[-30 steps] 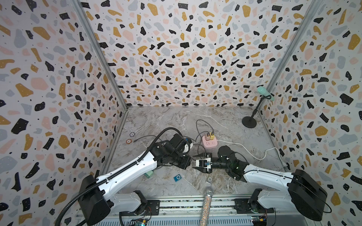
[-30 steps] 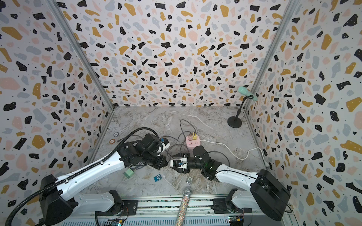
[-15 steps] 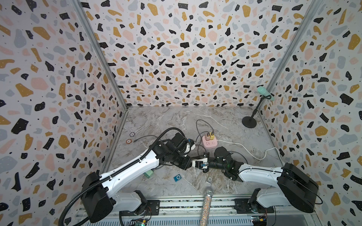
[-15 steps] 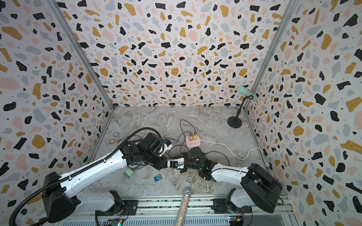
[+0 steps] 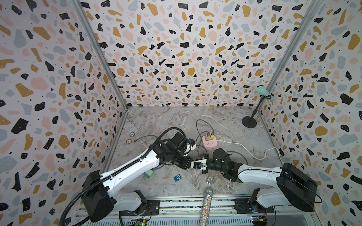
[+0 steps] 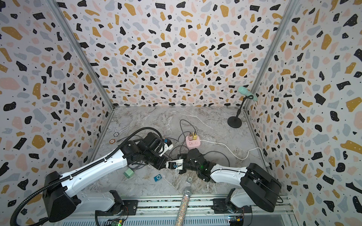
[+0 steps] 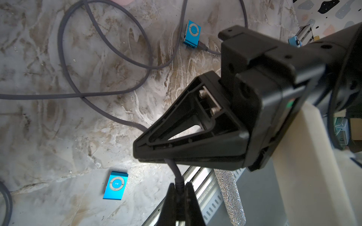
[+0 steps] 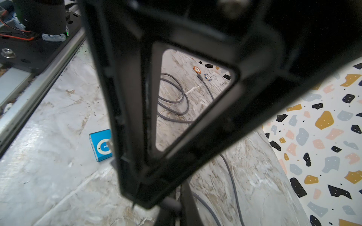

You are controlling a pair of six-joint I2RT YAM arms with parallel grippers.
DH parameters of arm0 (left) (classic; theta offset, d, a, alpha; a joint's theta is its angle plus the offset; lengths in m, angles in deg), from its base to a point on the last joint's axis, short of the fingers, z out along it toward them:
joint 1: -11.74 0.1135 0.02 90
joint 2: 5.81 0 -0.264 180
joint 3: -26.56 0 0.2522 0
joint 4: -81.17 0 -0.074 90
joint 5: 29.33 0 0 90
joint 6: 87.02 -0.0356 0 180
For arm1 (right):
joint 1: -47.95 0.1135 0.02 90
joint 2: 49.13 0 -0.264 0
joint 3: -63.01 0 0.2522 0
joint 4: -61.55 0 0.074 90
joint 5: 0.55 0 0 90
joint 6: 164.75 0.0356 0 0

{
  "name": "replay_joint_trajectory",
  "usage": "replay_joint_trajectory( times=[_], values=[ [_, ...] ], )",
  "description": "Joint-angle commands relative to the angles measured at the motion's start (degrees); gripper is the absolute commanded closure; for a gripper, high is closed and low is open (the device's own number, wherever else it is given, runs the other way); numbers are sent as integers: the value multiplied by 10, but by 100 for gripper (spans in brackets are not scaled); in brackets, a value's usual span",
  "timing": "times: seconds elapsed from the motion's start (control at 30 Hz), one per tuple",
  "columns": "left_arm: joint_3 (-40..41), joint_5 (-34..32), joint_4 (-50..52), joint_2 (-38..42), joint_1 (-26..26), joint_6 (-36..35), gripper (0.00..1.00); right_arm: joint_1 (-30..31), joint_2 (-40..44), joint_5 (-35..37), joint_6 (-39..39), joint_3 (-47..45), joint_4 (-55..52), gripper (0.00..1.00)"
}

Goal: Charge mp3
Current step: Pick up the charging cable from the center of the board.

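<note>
A blue mp3 player (image 5: pixel 177 178) (image 6: pixel 157 177) lies flat on the marble floor near the front edge, also seen in the left wrist view (image 7: pixel 115 185) and the right wrist view (image 8: pixel 100 145). Both arms meet tip to tip just behind it. My left gripper (image 5: pixel 195 164) (image 7: pixel 179 190) is shut on the plug end of a grey cable (image 7: pixel 174 168). My right gripper (image 5: pixel 202 165) (image 8: pixel 176 211) is shut on the same cable right beside that hold. A second blue player (image 7: pixel 193 33) lies farther off with a cable in its end.
A pink power strip (image 5: pixel 209 141) with two plugs stands behind the grippers, with grey cable loops (image 5: pixel 199 125) around it. A silver player (image 5: pixel 209 180), a green block (image 5: pixel 148 173), a glitter microphone (image 5: pixel 206 205), a mic stand (image 5: pixel 249 123) and two chips (image 5: pixel 128 140) lie about.
My right gripper has moved left up to the left gripper and closed its jaws on the cable. The left arm has barely moved and stays shut.
</note>
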Motion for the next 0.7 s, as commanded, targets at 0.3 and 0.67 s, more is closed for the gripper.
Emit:
replay_joint_trajectory(
  times=[0.3,0.67],
  values=[
    [-61,-27,-18,-17,1,-19,71,0,52,41,22,8,14,100],
    [-64,-76,-19,38,44,-14,55,-29,57,47,67,17,-6,100]
  ],
)
